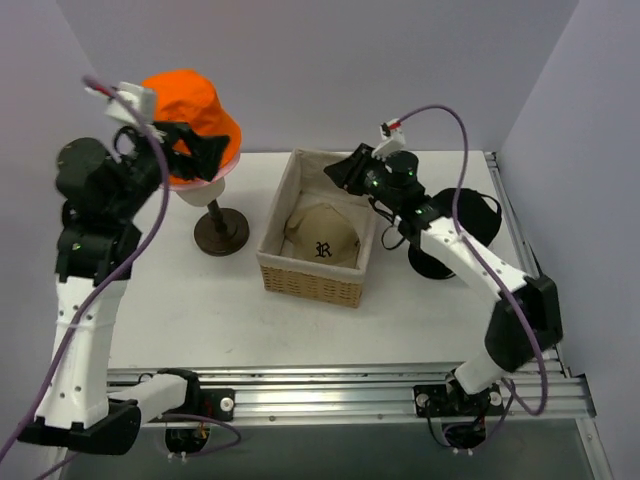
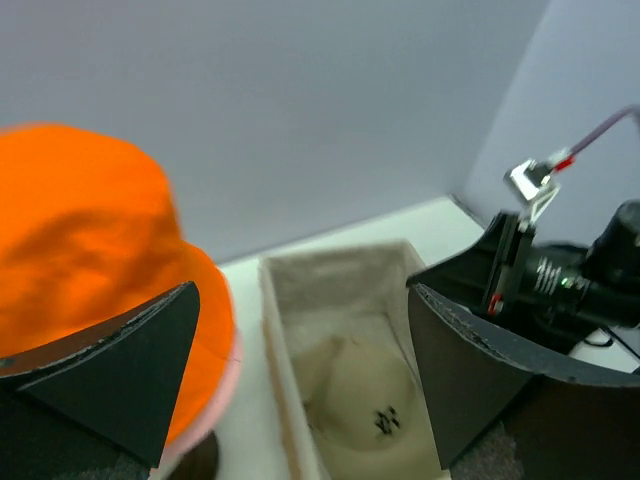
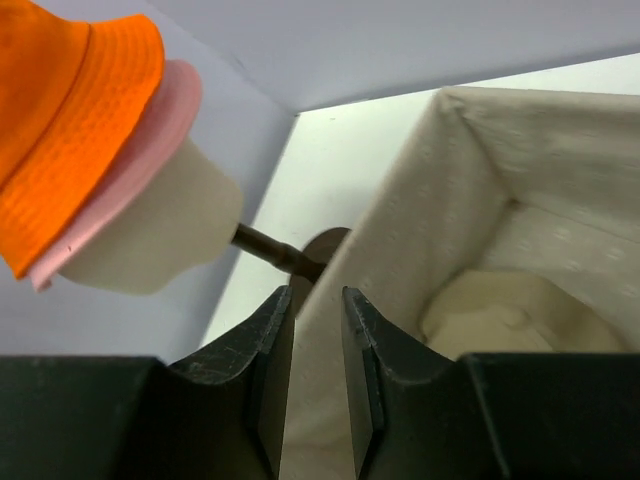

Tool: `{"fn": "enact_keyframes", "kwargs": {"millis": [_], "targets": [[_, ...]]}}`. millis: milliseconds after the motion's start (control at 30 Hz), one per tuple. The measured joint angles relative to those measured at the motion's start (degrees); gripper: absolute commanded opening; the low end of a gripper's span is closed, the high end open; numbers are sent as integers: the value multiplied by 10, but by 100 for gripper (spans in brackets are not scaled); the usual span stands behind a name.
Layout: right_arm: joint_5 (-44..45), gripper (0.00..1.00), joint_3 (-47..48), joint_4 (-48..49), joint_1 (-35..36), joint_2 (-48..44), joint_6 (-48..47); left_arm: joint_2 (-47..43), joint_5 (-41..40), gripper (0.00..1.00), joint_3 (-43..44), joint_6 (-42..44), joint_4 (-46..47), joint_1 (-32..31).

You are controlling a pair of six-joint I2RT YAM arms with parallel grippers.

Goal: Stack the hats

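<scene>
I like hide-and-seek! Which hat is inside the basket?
The tan cap with the dark R; the orange hat and pink hat sit on the mannequin head.

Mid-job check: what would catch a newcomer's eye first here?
The bright orange bucket hat, sitting over a pink hat on the mannequin head at far left, with the left gripper open beside it. Next, the tan cap lying in the woven basket at mid-table.

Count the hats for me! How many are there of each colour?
Orange hat: 1
Pink hat, under the orange one: 1
Tan cap, in the basket: 1
Black cap, partly hidden: 1
Total: 4 hats
</scene>
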Motion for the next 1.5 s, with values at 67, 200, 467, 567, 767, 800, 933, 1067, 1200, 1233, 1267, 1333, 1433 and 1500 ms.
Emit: {"fn": "enact_keyframes", "kwargs": {"millis": [67, 200, 467, 567, 767, 800, 933, 1067, 1200, 1233, 1267, 1333, 1433, 1500], "targets": [[46, 23, -43, -43, 3, -72, -31, 17, -18, 94, -28, -5, -4, -49], [132, 25, -90, -115, 16, -174, -79, 68, -72, 94, -69, -4, -12, -161], [243, 25, -136, -208, 30, -290, -122, 51, -143, 94, -136, -49, -10, -216], [277, 25, -151, -218, 38, -299, -125, 5, -151, 94, -205, -85, 20, -224], [365, 31, -100, -265, 83, -233, -145, -88, -164, 94, -375, -149, 82, -275], [372, 32, -75, -273, 87, -208, -151, -90, -168, 94, -379, -151, 83, -282], [376, 50, 1, -291, 98, -119, -169, -109, -203, 94, -395, -152, 93, -320], [365, 56, 35, -303, 100, -57, -182, -123, -268, 94, -396, -135, 88, -394], [333, 61, 70, -313, 92, 3, -191, -115, -346, 94, -398, -111, 80, -468], [317, 61, 77, -311, 86, 19, -192, -115, -358, 94, -401, -105, 80, -480], [303, 62, 82, -310, 79, 34, -192, -115, -370, 94, -402, -101, 74, -492], [287, 63, 91, -311, 63, 63, -193, -118, -400, 94, -408, -90, 65, -516], [272, 64, 104, -312, 44, 104, -193, -144, -424, 94, -429, -75, 64, -555], [258, 65, 122, -310, 35, 132, -193, -176, -435, 94, -454, -69, 68, -577]]}}
